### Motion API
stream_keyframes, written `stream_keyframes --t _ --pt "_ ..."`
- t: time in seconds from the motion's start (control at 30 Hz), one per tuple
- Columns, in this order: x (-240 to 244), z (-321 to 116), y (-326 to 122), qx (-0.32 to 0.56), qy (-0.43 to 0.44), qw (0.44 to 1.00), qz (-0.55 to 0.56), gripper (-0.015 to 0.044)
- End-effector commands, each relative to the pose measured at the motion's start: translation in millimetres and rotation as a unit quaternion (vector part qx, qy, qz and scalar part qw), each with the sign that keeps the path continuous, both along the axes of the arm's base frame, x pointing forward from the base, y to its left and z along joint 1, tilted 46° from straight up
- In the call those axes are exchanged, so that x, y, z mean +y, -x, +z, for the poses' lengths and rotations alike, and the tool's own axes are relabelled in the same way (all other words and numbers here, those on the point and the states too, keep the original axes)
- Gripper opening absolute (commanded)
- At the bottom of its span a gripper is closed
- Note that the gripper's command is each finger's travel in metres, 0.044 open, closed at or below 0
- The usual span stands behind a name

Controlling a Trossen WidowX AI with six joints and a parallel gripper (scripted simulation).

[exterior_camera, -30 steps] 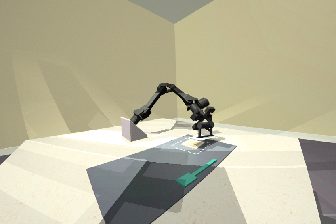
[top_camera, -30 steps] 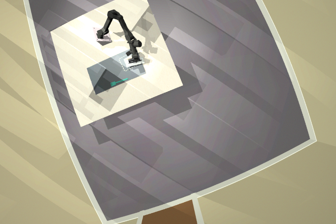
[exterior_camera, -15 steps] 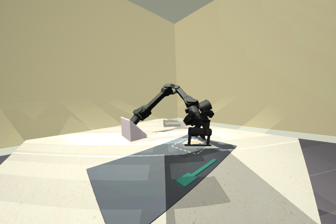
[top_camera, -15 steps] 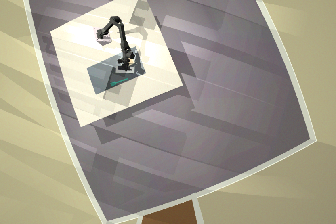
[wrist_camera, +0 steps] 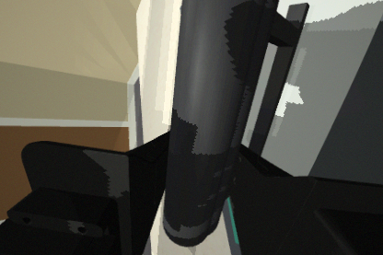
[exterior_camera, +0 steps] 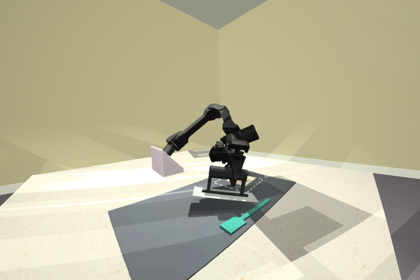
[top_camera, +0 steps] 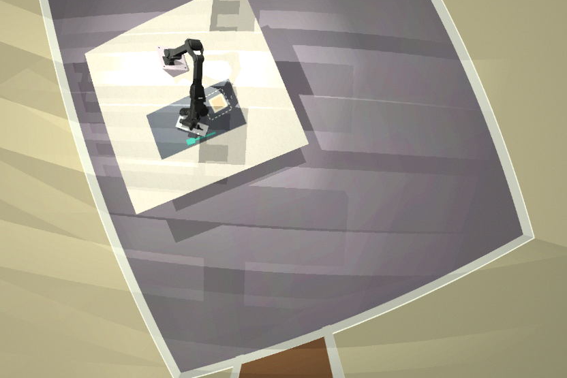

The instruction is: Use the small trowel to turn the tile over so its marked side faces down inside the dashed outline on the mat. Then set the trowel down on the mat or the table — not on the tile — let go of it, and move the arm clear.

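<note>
My gripper (top_camera: 195, 125) (exterior_camera: 234, 174) (wrist_camera: 200, 136) is shut on the black handle of the trowel (exterior_camera: 217, 171) (wrist_camera: 203, 69). The trowel's wide pale blade is below the handle, slightly tilted, above the dark mat (top_camera: 160, 135) (exterior_camera: 152, 226); its shadow falls on the mat. The cream tile (top_camera: 217, 103) lies flat inside the dashed outline (exterior_camera: 262, 178), with an orange-tan square on its upper face. In the exterior view the tile is largely hidden behind the gripper and trowel. The blade is beside the tile in the top view, with nothing seen on it.
A teal spatula (top_camera: 191, 141) (exterior_camera: 233, 225) lies flat near the mat's edge, close to the blade. The arm's pinkish wedge base (exterior_camera: 162, 163) stands on the pale table (top_camera: 160, 181) (exterior_camera: 77, 236) behind the mat. Strong shadows cross the table and mat.
</note>
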State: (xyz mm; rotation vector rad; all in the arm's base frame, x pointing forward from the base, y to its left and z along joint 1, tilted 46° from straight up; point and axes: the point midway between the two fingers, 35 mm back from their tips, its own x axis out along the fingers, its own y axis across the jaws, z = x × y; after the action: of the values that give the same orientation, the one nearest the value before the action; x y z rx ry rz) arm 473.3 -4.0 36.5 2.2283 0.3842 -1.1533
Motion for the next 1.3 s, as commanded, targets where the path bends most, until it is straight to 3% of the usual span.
stream_keyframes --t 0.0,0.8,1.27 --pt "-33 -23 1 0.020 -0.006 0.999 -0.038 0.0000" --pt "-176 -176 84 0.162 -0.080 0.956 -0.231 0.0000" --pt "-169 -190 86 0.165 -0.083 0.954 -0.236 0.0000"
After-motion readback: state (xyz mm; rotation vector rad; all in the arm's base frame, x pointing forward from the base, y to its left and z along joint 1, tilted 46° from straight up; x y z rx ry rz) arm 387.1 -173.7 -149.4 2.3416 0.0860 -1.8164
